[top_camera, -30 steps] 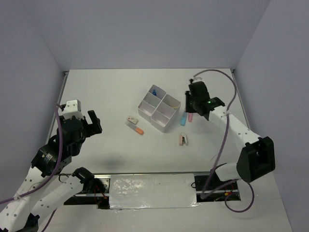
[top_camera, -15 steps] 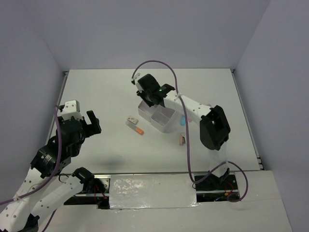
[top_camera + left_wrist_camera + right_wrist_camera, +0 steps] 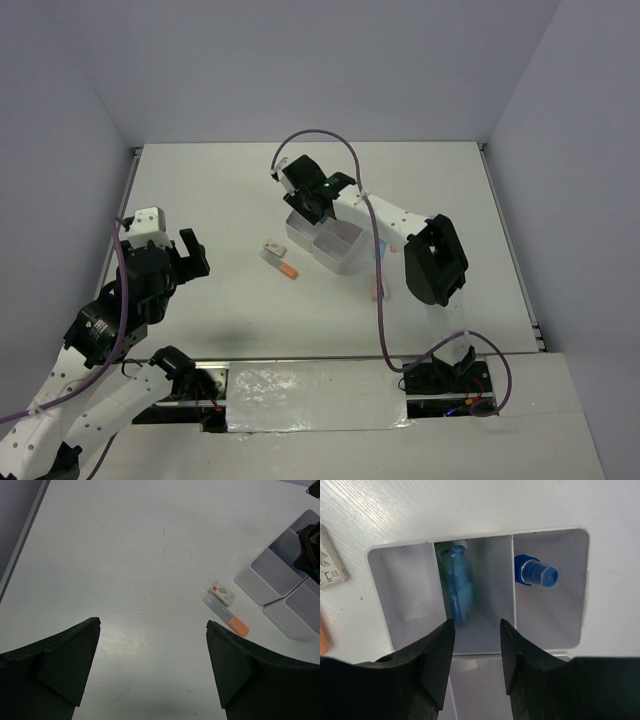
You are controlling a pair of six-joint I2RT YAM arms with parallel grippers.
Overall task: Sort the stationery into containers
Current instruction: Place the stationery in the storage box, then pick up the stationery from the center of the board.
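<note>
White table (image 3: 220, 190). Right fingers (image 3: 437, 655) parted above box (image 3: 513, 570), blue highlighter (image 3: 458, 587) blurred inside. Lifting carelessly might clip a divider and tip the box. Left fingers (image 3: 65, 655) wide, empty.

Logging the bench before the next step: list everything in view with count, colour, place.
box: 1, white, six compartments, mid-table
blue highlighter: 1, blue, in compartment under right gripper
green item: 1, green, same compartment, mostly hidden
tube: 1, blue-capped, next compartment
eraser: 1, white, table left of box
orange highlighter: 1, orange-ended, beside eraser
blue item: 1, blue, right of box
pink item: 1, pink, near blue item
table: 1, white
left gripper: 1, black, open, left of eraser
right gripper: 1, black, open, over box
</note>
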